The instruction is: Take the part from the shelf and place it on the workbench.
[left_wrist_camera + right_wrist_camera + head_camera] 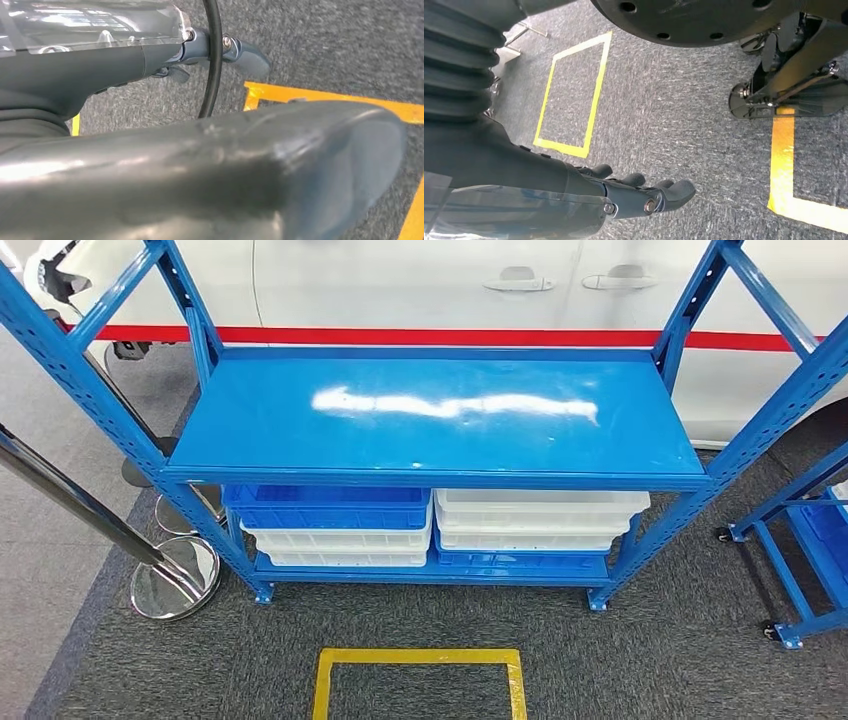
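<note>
**Tech A:** Report hand state.

**Tech B:** Left hand [165, 150]: hanging low over carpet [325, 45], fingers [245, 55] extended, thumb apart from them, nothing held. Right hand [624, 192]: likewise hanging over carpet, fingers [676, 192] nearly straight with a slight curl, spread from the palm, nothing held. Both well short of the shelf [430, 415].

**Tech A:** Locate part.

**Tech B:** Cannot tell. From the head view, a glossy blue top deck with a streak of glare. Below it, stacked bins: one blue [325, 507] over white on the left, white [540, 515] over blue on the right. Contents hidden by the deck above. Probably inside one of those, as a judgement only.

**Tech A:** Assess handling.

**Tech B:** No basis for weight, stiffness or surface until sighted. Treat as unknown: assume possibly heavy and smooth. Once seen, take hold across the widest firm section, near the middle of its mass, thumb opposing fingers. Avoid thin edges, tabs or loose ends.

**Tech A:** State risks.

**Tech B:** Little clearance between deck and bins, so little room for a hand reaching in from the front. Likely need to draw a bin out first or reach in flat. Glossy deck probably slippery if used as a rest. Expect bins to be light and to slide when pushed.

**Tech A:** State stage.

**Tech B:** Start of task. Standing behind the yellow tape [418, 658] square, facing the shelf. Raise one hand, confirm part position, then reach.
</note>
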